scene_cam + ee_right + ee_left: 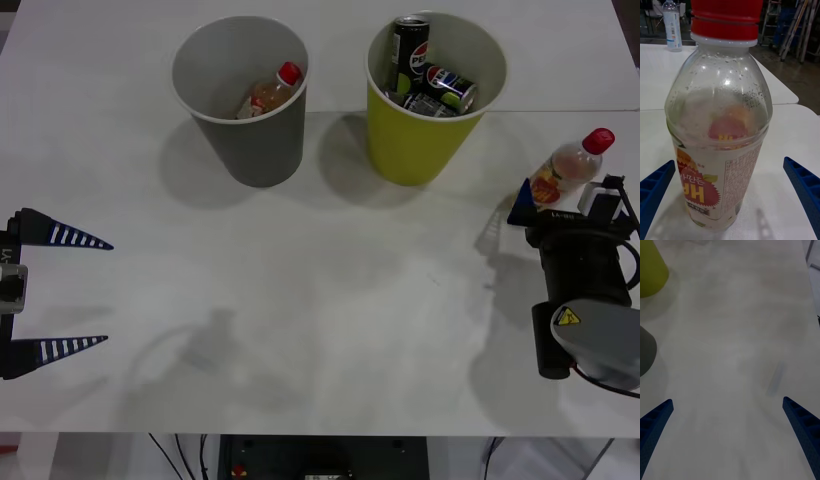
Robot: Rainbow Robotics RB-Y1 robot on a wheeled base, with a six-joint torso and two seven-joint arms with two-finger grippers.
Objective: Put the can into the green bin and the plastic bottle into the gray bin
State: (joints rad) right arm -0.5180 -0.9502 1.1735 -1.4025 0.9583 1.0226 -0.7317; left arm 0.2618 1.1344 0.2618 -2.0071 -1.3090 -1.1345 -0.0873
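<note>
The right gripper [730, 195] stands wide open with the plastic bottle [717, 123] upright on the white table [330, 300] between its blue fingers [803, 187], neither touching it. The left gripper [85, 292], also spread wide and empty, hovers over bare tabletop, the gray bin [245, 100] and green bin [430, 100] well beyond it, holding a peach-orange bottle [270, 92] and black cans [425, 70].

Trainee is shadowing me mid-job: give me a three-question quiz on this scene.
1. True or false: the right tool is shut on the clear red-capped plastic bottle with the yellow-orange label.
2. Which bin holds the cans? A) gray round tapered bin B) yellow-green round tapered bin
3. What already lies inside the gray bin?

Key: 1. False; its fingers stand open either side of the upright bottle. 2. B. 3. A peach-orange red-capped bottle.
</note>
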